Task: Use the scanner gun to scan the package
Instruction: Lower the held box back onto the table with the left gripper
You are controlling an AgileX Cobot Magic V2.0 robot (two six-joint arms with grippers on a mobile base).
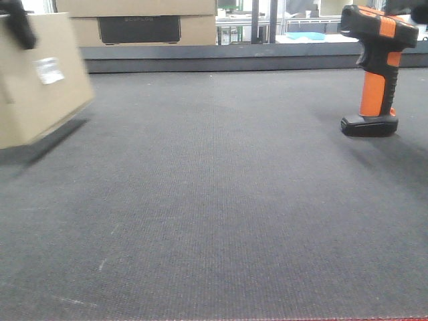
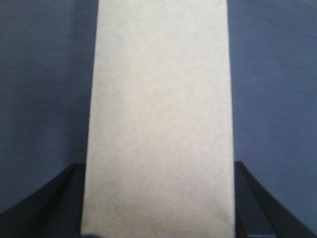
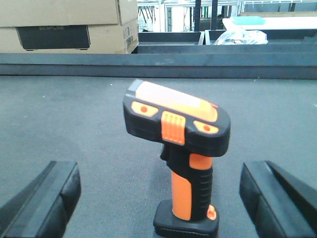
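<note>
Package [image 2: 158, 124] clamped in left hand [image 2: 158, 198]; right hand [image 3: 158, 198] spread wide.

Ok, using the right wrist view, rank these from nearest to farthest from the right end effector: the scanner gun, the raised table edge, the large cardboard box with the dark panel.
1. The scanner gun, standing upright between the open fingers of the right end effector.
2. The raised table edge, running across behind the scanner.
3. The large cardboard box, beyond that edge, upper left.

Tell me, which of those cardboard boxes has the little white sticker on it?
The small plain tan package at the left, tilted and held clear of the mat. The larger boxes at the back show a dark printed panel instead.
</note>
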